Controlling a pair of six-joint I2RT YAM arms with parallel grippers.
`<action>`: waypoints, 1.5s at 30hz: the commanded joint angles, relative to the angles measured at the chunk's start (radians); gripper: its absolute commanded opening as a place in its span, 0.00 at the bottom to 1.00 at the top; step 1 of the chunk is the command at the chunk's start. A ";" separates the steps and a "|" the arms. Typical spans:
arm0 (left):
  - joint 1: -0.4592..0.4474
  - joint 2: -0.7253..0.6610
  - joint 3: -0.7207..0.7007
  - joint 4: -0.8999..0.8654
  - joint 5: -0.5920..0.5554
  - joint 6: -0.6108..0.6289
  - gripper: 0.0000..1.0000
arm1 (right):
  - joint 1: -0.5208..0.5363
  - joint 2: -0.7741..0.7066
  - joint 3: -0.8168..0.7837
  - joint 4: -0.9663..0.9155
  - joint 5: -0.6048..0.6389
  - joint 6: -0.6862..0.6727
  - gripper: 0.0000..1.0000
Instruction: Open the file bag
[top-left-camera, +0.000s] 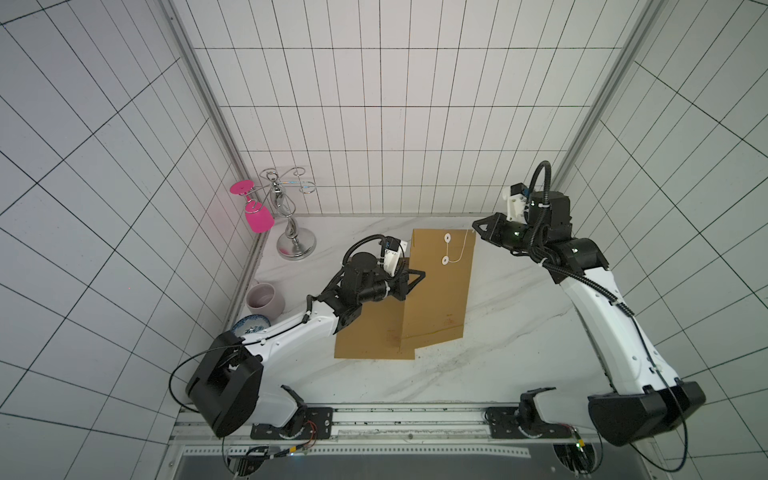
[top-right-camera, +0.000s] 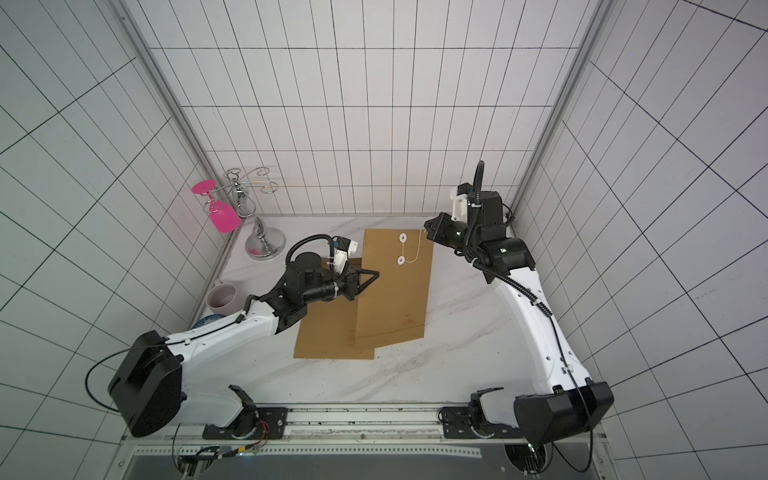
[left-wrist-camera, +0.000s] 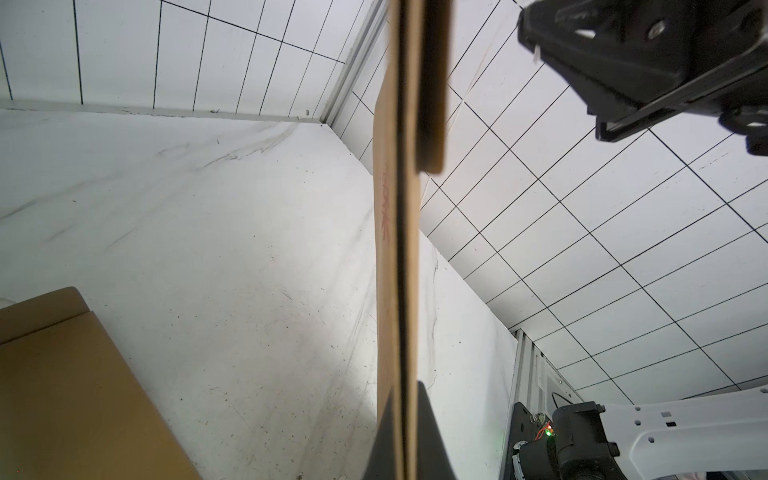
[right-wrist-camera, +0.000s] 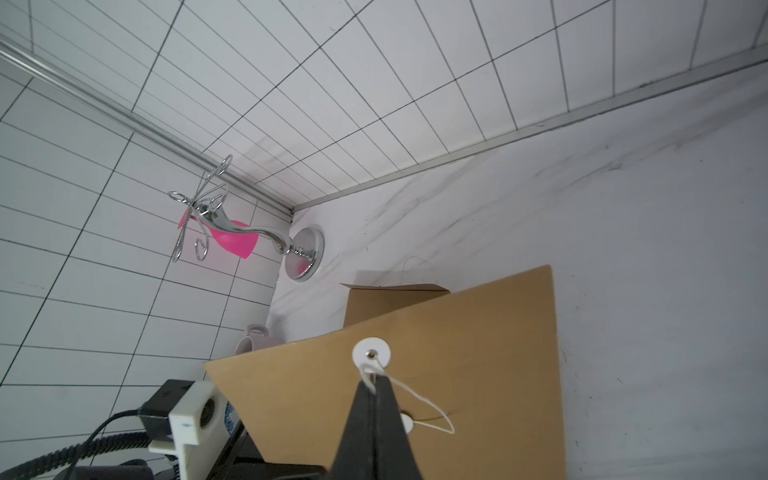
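While my left gripper (left-wrist-camera: 405, 395) clamped the file bag (top-left-camera: 440, 299) and my right gripper (right-wrist-camera: 376, 384) pinched its string (right-wrist-camera: 415, 395), overpulling risked snapping it.

I am working in a lab test booth dressed up as a kitchen corner; white tiled wall panels (top-left-camera: 374, 104) join at bare aluminium posts (top-left-camera: 199, 91); the marble-look tabletop (top-left-camera: 519, 324) carries a chrome glass rack (top-left-camera: 295, 245) and a mug (top-left-camera: 264, 298); a metal mounting rail (top-left-camera: 407, 415) fronts it.
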 joint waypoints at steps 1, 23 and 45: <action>-0.001 0.008 0.001 0.040 0.002 -0.003 0.00 | 0.049 0.046 0.118 -0.017 -0.006 -0.011 0.00; 0.000 -0.002 -0.015 0.040 -0.029 0.004 0.00 | 0.346 0.081 0.205 0.102 -0.042 -0.080 0.00; 0.011 -0.030 -0.042 0.068 -0.071 -0.023 0.00 | 0.466 -0.302 -0.698 0.371 0.049 0.141 0.00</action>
